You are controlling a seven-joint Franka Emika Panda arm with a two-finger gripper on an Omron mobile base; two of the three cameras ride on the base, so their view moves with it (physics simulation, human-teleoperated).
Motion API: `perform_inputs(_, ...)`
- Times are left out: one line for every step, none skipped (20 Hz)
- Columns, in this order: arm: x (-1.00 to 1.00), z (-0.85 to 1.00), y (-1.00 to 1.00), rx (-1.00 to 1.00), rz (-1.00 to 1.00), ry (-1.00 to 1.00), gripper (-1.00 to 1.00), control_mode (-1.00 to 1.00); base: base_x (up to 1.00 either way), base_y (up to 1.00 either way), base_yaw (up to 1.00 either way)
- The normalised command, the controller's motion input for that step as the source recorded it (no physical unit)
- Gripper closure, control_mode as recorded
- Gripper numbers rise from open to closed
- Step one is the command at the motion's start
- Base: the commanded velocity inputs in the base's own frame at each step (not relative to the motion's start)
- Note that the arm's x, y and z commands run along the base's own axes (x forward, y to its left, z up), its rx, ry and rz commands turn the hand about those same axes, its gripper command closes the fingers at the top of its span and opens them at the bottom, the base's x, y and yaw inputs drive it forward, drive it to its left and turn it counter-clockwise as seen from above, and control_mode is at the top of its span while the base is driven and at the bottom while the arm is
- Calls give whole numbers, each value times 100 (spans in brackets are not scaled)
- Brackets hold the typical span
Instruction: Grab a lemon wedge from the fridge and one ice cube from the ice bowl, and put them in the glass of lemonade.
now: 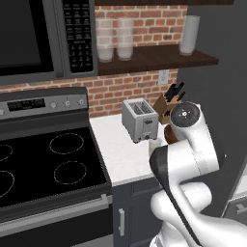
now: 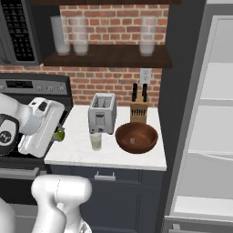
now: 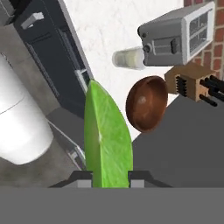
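Note:
My gripper (image 3: 109, 179) is shut on the lemon wedge (image 3: 107, 135), a bright yellow-green slice standing up between the fingertips. From the right base camera the gripper (image 2: 58, 132) and wedge (image 2: 60, 135) hang at the counter's left end, just left of the glass of lemonade (image 2: 96, 141). That glass (image 3: 129, 58) stands in front of the toaster. The reddish-brown ice bowl (image 2: 136, 136) sits to the right of the glass; its contents are too small to make out. The fridge (image 2: 214, 136) stands open on the right with white shelves showing.
A silver toaster (image 2: 102, 113) and a knife block (image 2: 139, 109) stand at the back of the white counter (image 2: 82, 152). The stove (image 1: 43, 164) lies left of the counter. Tall frosted glasses (image 2: 73, 36) line the shelf above. My arm (image 1: 185, 154) hides part of the counter.

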Motion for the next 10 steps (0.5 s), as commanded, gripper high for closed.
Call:
perform_inputs(0,0,0,-23,24,11,100,-100,0,0,0)
perform_inputs(4,0,-1,-23,24,11,100,-100,0,0,0)
perform_inputs(6,0,-2,-23,25,12,100,-100,0,0,0)
perform_inputs(11,0,-4,-23,25,12,100,-100,0,0,0)
perform_inputs(13,0,-4,-23,26,13,100,-100,0,0,0)
perform_inputs(14,0,-4,-23,27,13,100,-100,0,0,0)
perform_inputs(14,0,-4,-23,27,13,100,-100,0,0,0)
perform_inputs(16,0,-4,-23,29,14,100,-100,0,0,0)
perform_inputs(16,0,-2,-24,29,14,100,-100,0,0,0)
perform_inputs(16,0,-2,-24,29,14,100,-100,0,0,0)
